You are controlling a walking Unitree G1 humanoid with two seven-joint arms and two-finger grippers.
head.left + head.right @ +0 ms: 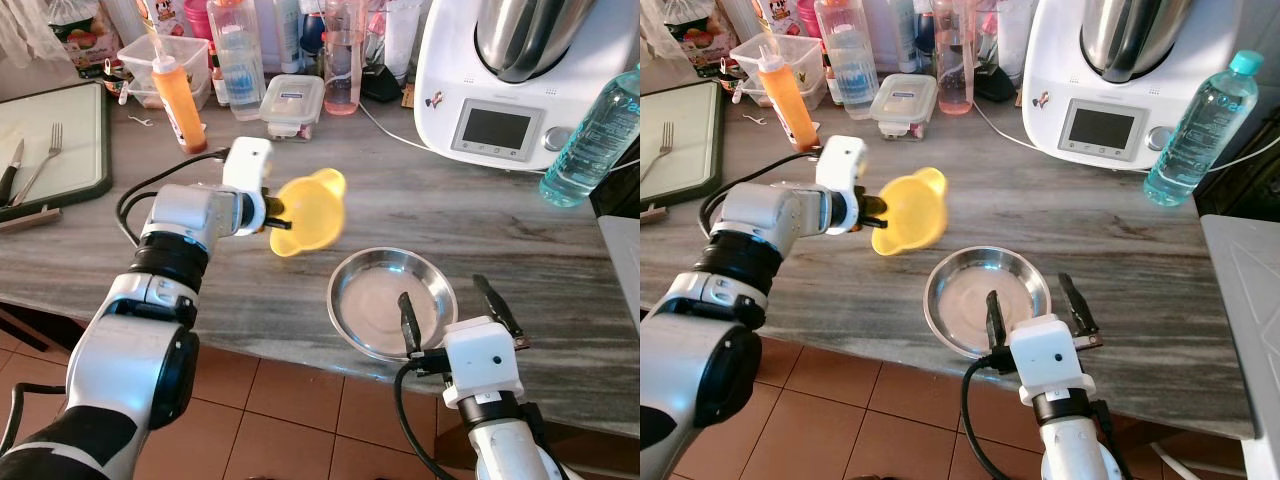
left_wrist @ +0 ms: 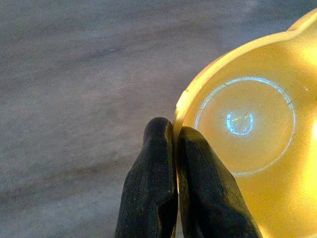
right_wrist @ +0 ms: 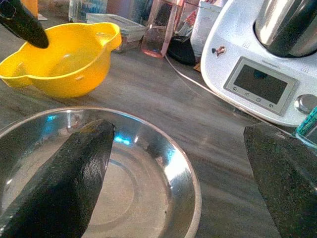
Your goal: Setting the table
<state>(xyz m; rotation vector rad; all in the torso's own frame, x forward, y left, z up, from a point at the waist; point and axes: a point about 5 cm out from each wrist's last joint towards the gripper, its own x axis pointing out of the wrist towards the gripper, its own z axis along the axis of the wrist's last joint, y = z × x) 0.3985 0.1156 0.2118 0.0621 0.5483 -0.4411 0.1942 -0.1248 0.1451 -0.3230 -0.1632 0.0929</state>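
A yellow plastic bowl (image 1: 308, 212) with two small handles hangs tilted just above the marble counter, and my left gripper (image 1: 277, 215) is shut on its rim. In the left wrist view both black fingers (image 2: 163, 198) pinch the yellow bowl (image 2: 247, 144) at its edge. A round steel plate (image 1: 391, 302) lies on the counter to the bowl's right, near the front edge. My right gripper (image 1: 458, 315) stands open over the plate's near side, one finger (image 3: 59, 183) above the steel plate (image 3: 143, 193) and the other outside its rim.
A white kitchen machine (image 1: 515, 80) stands at the back right with a blue water bottle (image 1: 592, 135) beside it. Bottles, an orange sauce bottle (image 1: 178, 100) and lidded boxes (image 1: 291, 103) crowd the back. A tray (image 1: 92, 170) with a fork (image 1: 45, 155) lies far left.
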